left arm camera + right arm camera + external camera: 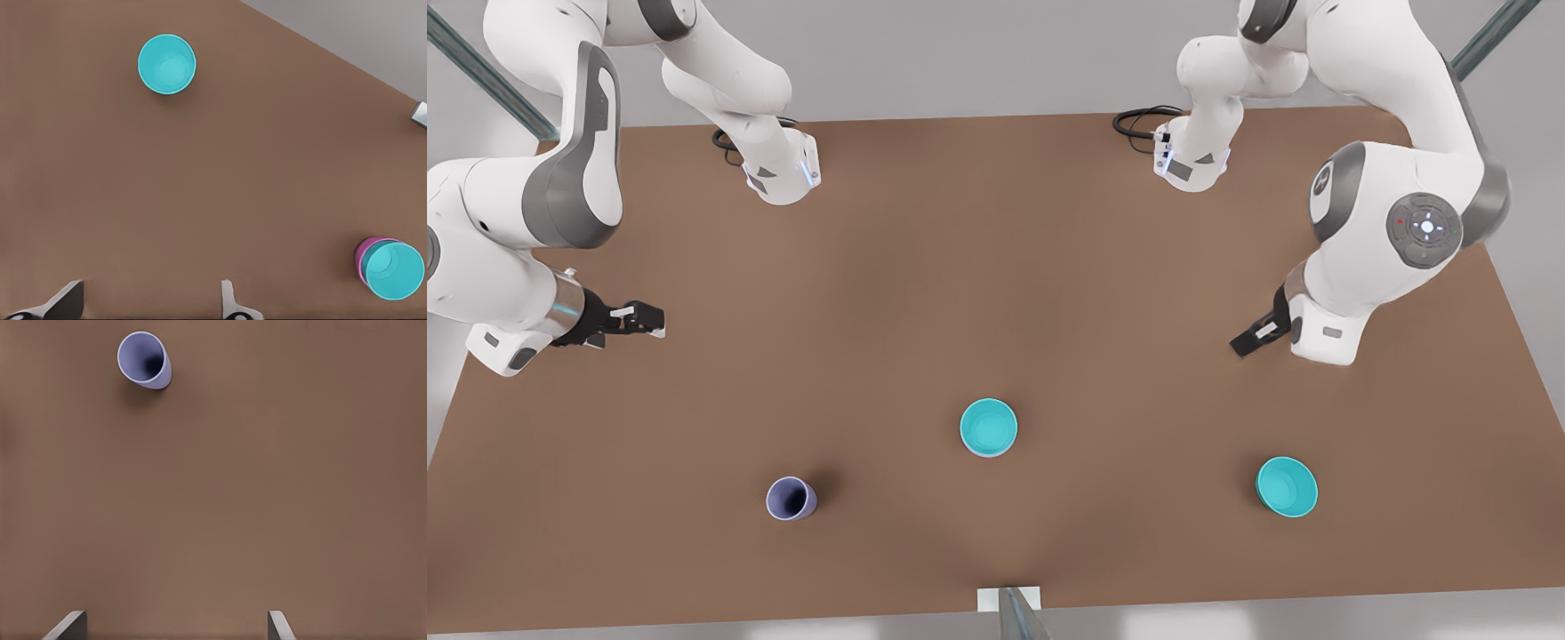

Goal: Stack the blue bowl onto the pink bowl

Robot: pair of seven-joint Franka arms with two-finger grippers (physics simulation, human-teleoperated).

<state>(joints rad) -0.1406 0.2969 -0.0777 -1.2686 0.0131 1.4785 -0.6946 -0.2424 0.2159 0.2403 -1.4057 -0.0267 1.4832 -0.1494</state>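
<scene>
1. Blue bowl – sits nested inside the pink bowl, upright, near the middle of the brown table, toward its front edge. In the left wrist view the blue bowl covers most of the pink one, and only a crescent of pink rim peeks out on one side.
2. Second teal bowl, identical in look, stands alone and upright at the front view's right, well apart from the stack. It also shows in the left wrist view.
3. Lavender cup stands at the front view's left, well apart from the stack. In the right wrist view its mouth faces the camera.
4. Left gripper – on the arm at the front view's right, hanging over bare table, well apart from both teal bowls. In the left wrist view its jaws are spread wide with nothing between them.
5. Right gripper – on the arm at the front view's left, over bare table, well apart from the cup. In the right wrist view the jaws are released and gripping nothing.
6. Neither gripper touches any bowl or the cup.
7. A black cable loops beside the arm base at the back of the table.
</scene>
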